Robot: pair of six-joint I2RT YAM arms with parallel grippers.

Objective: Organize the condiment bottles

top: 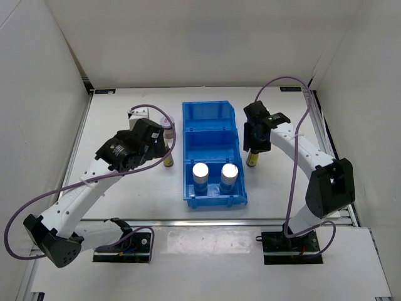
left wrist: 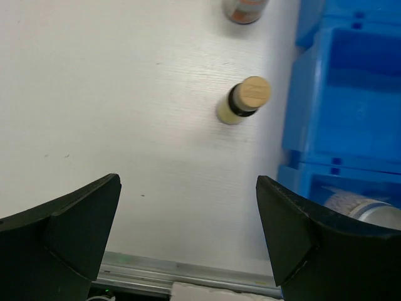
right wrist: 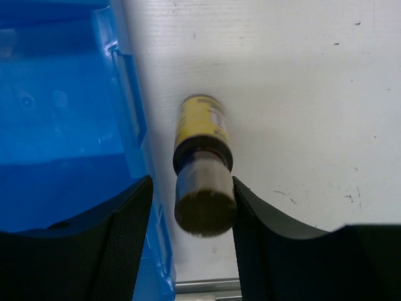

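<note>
Right wrist view: a slim yellow-labelled bottle [right wrist: 200, 125] stands upright on the table [right wrist: 301, 94], just beside the right wall of the blue bin [right wrist: 56, 125]. The right gripper [right wrist: 191, 197] straddles its cap, partly closed, with one finger touching and a gap showing on the bin side. Two silver-capped cylinders [top: 200, 174] stand in the bin's nearest compartment. Left of the bin, the left gripper [left wrist: 187, 188] hangs spread wide and empty, near a second slim bottle [left wrist: 243, 101] and a squat jar [left wrist: 245, 7].

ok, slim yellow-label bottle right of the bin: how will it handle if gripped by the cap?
Tall and narrow, the yellow-label bottle probably tips easily if nudged sideways. Its cap is round, so it may twist or slip in the jaws. Once toppled, the cylindrical body would likely roll.
</note>
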